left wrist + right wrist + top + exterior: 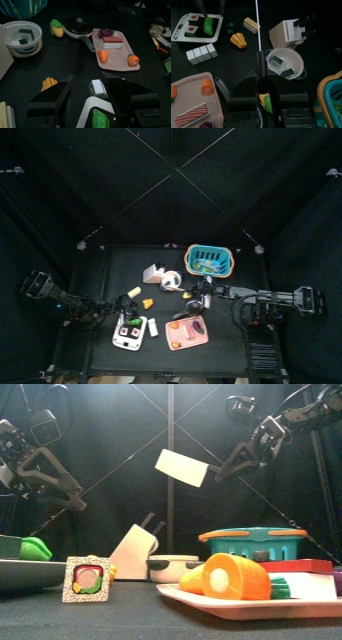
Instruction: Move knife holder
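The small whitish stepped knife holder (pixel 154 274) stands well apart, beyond the left gripper (pixel 85 102), whose jaws are spread wide, empty.

The knife holder (pixel 132 552) stands near the middle, leaning slightly — a round white pot (pixel 174 568) just at its 3 o'clock. The teal basket (pixel 254 542) sits further at 3 o'clock. A small toy sushi roll stands at 7 o'clock.

You have a matt, smooth, cream plastic-looking knife holder (pixel 131 552). The teal basket (pixel 254 541) is glossy slotted plastic. The pink tray (pixel 122 51) is smooth and satin. The bench (pixel 67 65) is matt black, and the curtains (pixel 80 188) are black cloth.
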Tool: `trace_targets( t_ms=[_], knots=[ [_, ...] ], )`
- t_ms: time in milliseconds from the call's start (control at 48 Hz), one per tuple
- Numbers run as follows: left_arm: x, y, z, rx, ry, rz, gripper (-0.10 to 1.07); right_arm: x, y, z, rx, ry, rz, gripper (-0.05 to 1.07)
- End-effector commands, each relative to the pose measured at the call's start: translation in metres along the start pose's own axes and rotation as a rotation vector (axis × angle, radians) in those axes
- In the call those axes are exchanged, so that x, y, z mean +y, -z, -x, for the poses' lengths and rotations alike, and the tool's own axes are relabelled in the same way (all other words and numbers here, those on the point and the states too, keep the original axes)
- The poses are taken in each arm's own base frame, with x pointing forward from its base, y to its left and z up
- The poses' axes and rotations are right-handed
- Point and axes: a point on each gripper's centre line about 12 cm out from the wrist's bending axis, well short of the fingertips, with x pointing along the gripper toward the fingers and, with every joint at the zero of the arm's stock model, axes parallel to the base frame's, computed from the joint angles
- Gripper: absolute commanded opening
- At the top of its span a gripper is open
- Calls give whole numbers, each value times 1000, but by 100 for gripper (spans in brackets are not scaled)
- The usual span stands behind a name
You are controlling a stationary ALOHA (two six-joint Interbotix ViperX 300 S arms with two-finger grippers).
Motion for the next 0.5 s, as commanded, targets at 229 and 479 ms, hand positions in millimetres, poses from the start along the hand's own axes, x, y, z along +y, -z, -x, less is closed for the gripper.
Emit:
trace_targets(
  t_ms=[229,479],
  knots=[
    [31,-33,-15,-96,-131,16,86,9,3,18,-88,-22,-4,41],
    [80,-61,-23,-145,-263,-146,97,13,8,18,-124,-29,11,41]
  ],
)
